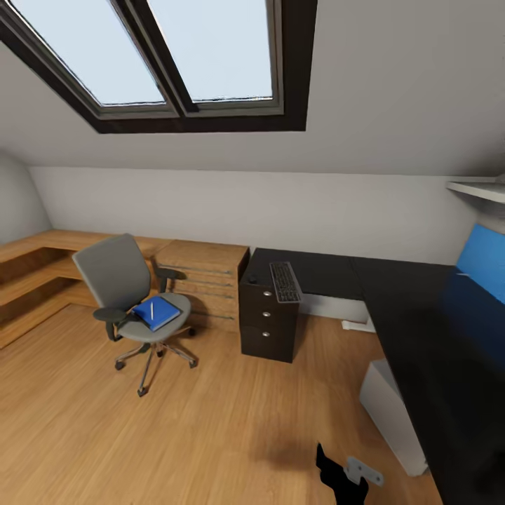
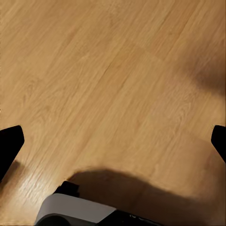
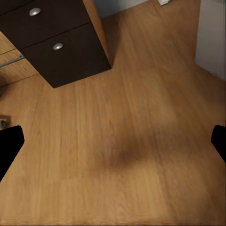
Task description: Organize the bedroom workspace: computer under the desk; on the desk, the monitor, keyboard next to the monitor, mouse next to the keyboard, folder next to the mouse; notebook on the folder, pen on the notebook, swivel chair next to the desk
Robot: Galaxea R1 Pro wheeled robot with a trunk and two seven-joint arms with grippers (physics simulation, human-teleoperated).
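Note:
The grey swivel chair (image 1: 130,291) stands on the wood floor at the left, apart from the black L-shaped desk (image 1: 393,294). On its seat lies a flat blue folder or notebook (image 1: 157,313) with a white pen (image 1: 151,311) on top. The keyboard (image 1: 285,281) rests on the desk's left end, and a small dark shape (image 1: 252,280) beside it may be the mouse. At the right, on the desk, is the monitor's blue screen (image 1: 484,263). The white computer (image 1: 393,414) sits on the floor under the desk. My left gripper (image 2: 113,146) and right gripper (image 3: 113,146) hang open over bare floor.
A black drawer unit (image 1: 269,322) carries the desk's left end and also shows as dark drawer fronts (image 3: 56,44). A wooden dresser (image 1: 207,280) and wooden shelves (image 1: 35,280) line the back wall. A white shelf (image 1: 480,189) juts out at the upper right. A skylight (image 1: 182,52) is overhead.

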